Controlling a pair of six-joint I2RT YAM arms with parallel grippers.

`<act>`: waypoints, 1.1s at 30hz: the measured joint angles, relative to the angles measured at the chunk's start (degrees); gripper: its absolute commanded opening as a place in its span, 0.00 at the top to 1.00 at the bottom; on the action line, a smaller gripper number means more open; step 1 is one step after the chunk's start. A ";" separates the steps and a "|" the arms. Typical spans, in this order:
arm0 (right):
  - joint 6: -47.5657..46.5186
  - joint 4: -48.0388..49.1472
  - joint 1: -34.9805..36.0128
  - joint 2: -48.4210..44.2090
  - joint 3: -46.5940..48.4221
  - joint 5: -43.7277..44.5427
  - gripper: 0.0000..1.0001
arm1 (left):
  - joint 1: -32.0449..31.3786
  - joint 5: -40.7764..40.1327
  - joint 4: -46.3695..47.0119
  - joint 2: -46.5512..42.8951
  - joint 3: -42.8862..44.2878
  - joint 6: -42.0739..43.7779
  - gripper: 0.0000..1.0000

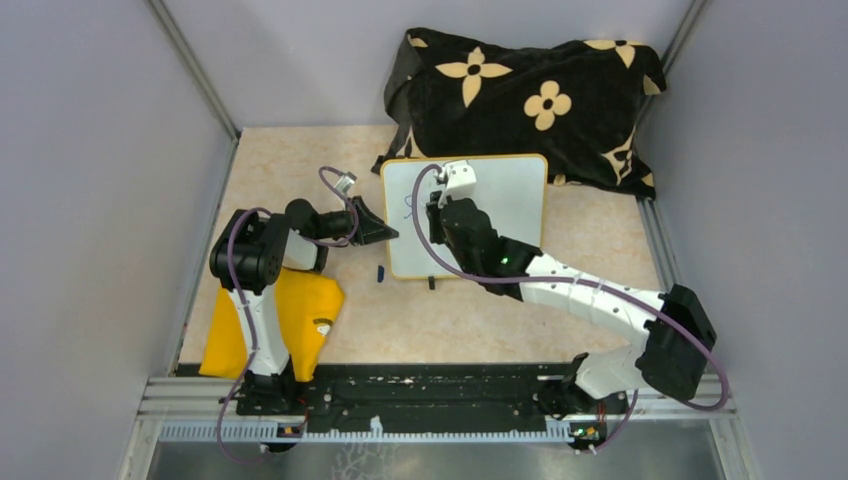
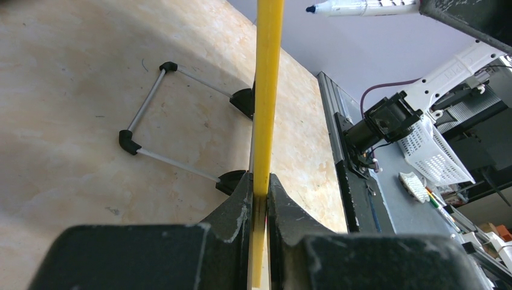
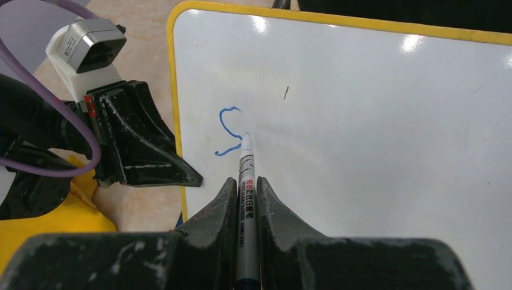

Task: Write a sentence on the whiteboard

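Observation:
The whiteboard [image 1: 505, 205] stands propped up at mid-table, white with a yellow rim. My left gripper [image 1: 388, 232] is shut on its left rim; in the left wrist view the yellow rim [image 2: 267, 90] runs up from between the gripper's [image 2: 260, 188] closed fingers. My right gripper [image 3: 246, 181] is shut on a silver marker [image 3: 246, 172]. It hovers over the board's left part [image 1: 434, 212]. The marker tip rests at the end of a blue S-shaped stroke [image 3: 227, 130] on the whiteboard [image 3: 362, 121]. The marker [image 2: 362, 7] also shows at the top of the left wrist view.
A black flowered cloth [image 1: 530, 95] is bunched behind the board. A yellow cloth [image 1: 305, 310] lies by the left arm's base. A small dark piece [image 1: 381, 272] sits off the board's near-left corner. The board's wire stand [image 2: 151, 109] lies on the table beneath it. Grey walls close three sides.

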 measured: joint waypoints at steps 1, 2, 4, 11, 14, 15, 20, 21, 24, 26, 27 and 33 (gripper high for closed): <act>-0.15 0.17 0.00 0.28 0.00 -0.11 1.00 | 0.00 0.00 0.00 0.00 0.00 0.00 1.00; -0.17 0.31 0.00 0.55 0.00 -0.15 1.00 | 0.00 0.00 0.00 0.00 0.00 0.00 1.00; -0.20 0.46 0.00 1.31 0.00 -0.17 1.00 | 0.00 0.00 0.00 0.00 0.00 0.02 1.00; 0.20 0.42 0.00 3.15 0.02 0.55 1.00 | 0.00 0.00 0.00 0.00 0.00 0.00 1.00; 0.31 0.66 0.00 3.15 0.02 1.25 1.00 | 0.00 0.00 0.00 0.00 0.00 0.02 1.00; 0.31 0.68 0.00 3.17 0.02 1.40 1.00 | 0.00 0.00 0.00 0.00 0.00 0.00 1.00; 0.37 0.63 0.00 3.21 0.02 1.60 1.00 | 0.00 0.00 0.00 0.00 0.00 0.00 1.00; 0.48 0.63 0.00 3.21 0.02 1.60 1.00 | 0.00 0.00 0.00 0.00 0.00 0.00 1.00; 0.90 0.61 0.00 3.19 0.02 1.60 1.00 | 0.00 0.00 0.00 0.00 0.00 0.00 1.00; 1.09 0.57 0.00 3.21 0.02 1.62 1.00 | 0.00 0.00 0.00 0.00 0.00 0.02 1.00; 1.22 0.52 0.00 3.21 0.02 1.62 1.00 | 0.00 0.00 0.00 0.00 0.00 0.00 1.00; 1.68 0.42 0.00 3.19 -0.13 1.60 1.00 | 0.00 0.00 0.00 0.00 0.00 0.00 1.00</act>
